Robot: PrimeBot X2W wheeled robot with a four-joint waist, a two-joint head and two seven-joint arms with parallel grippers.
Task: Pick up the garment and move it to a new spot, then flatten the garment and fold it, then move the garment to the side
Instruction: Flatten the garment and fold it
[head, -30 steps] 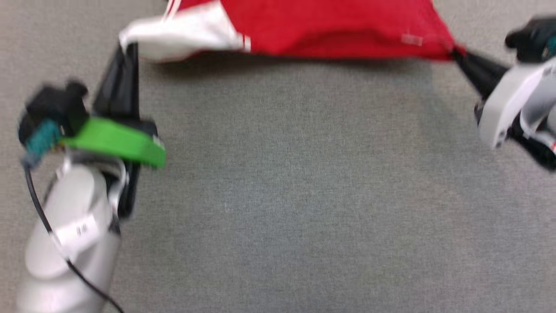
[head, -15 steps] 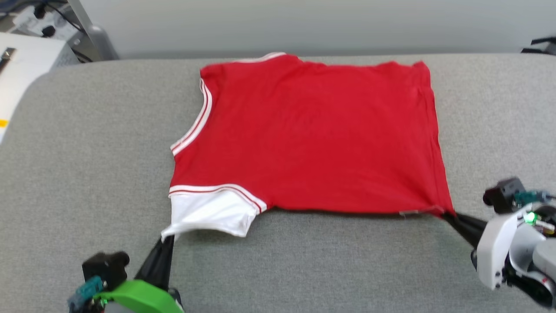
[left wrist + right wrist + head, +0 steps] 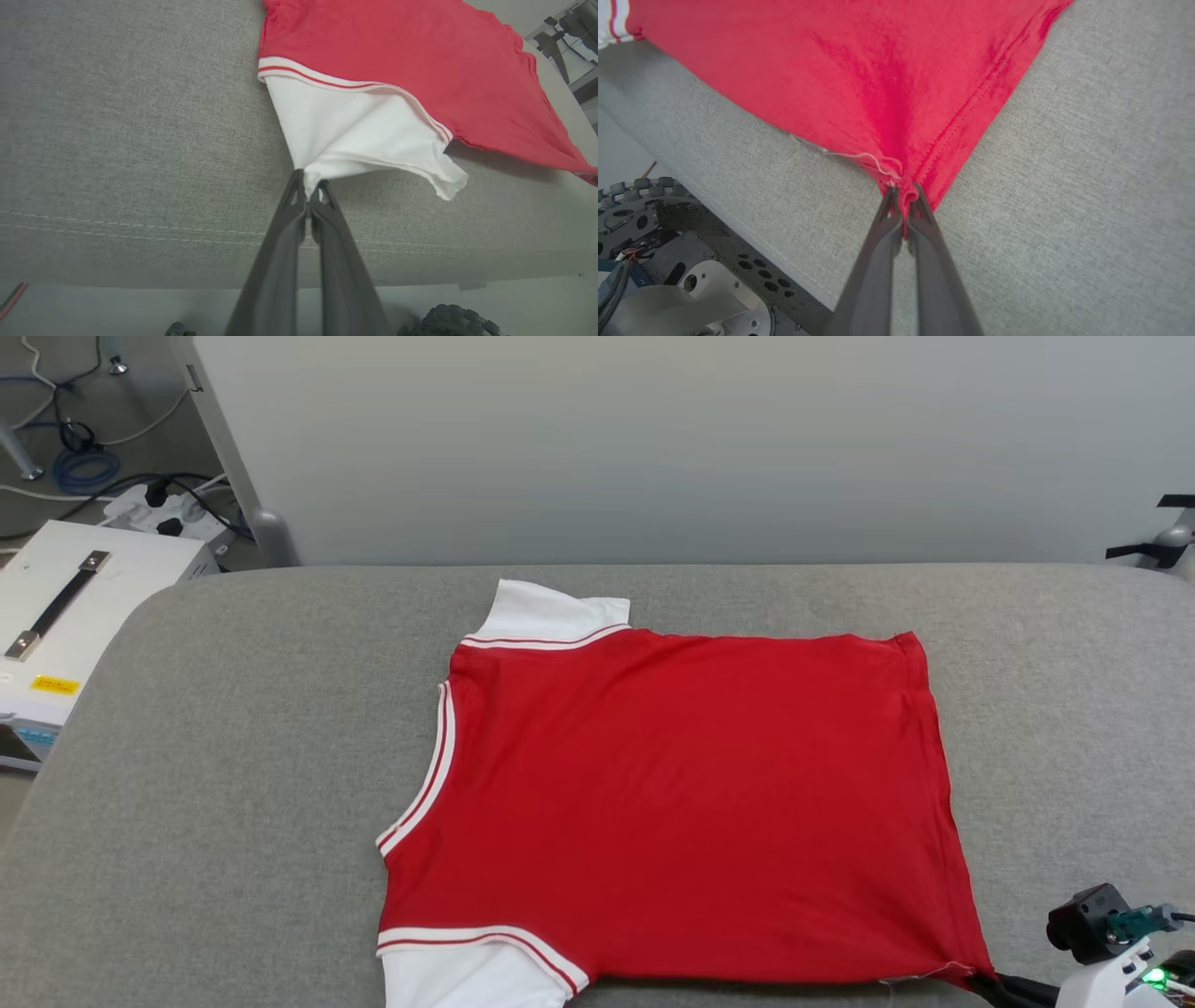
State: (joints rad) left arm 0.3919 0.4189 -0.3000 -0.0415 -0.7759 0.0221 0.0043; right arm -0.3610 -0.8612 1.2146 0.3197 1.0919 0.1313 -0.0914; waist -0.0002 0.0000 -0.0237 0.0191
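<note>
Garment (image 3: 672,803) soft, light, limp; left gripper (image 3: 308,192) clamped on sleeve (image 3: 355,135) at 7 o'clock, right gripper (image 3: 903,196) clamped on hem corner (image 3: 920,163) at 5 o'clock; corners judged best holds

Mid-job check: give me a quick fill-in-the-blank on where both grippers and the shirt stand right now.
1. The left gripper has its fingers shut on the ____ sleeve of the garment.
2. The right gripper is shut on the garment's ____ hem corner.
3. The garment lies spread flat on the ____ padded table.

Missing words: white; red; grey.
</note>
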